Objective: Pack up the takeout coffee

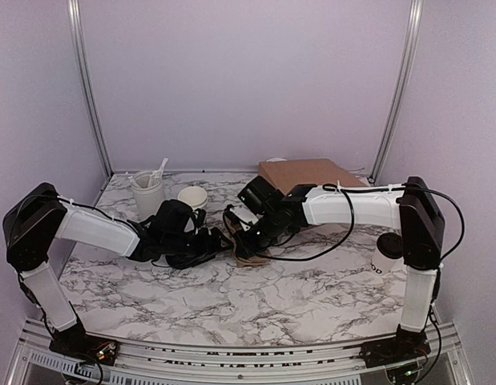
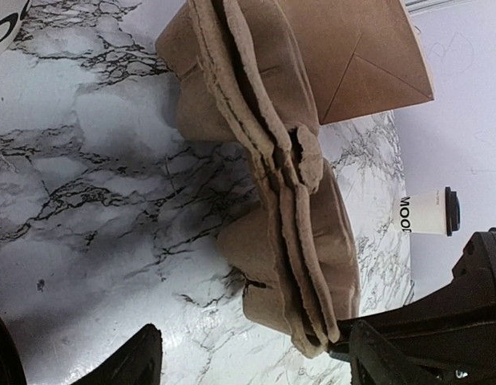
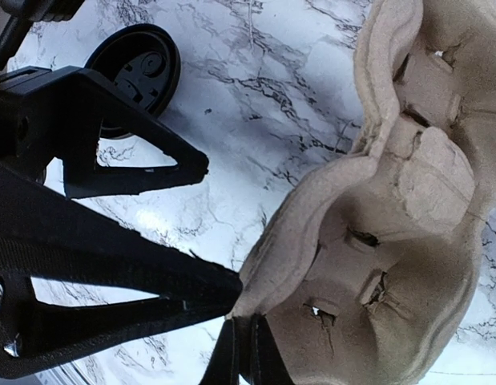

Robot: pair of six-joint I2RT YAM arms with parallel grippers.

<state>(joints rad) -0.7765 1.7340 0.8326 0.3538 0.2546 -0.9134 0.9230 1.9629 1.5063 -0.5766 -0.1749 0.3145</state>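
Pinching the rim of the brown pulp carrier point(image 3: 376, 241), the right gripper point(image 3: 241, 353) is clamped shut on it; the left gripper point(image 3: 222, 227) gapes open beside it. The takeout coffee point(image 1: 385, 255) waits far right, untouched. Best settle the carrier flat, pockets up, first.

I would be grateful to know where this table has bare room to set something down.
The widest bare marble is the near strip in front of the cup carrier. A smaller patch separates carrier and takeout coffee. The middle and back are crowded: left gripper, right gripper, tumbler, open cup, paper bag.
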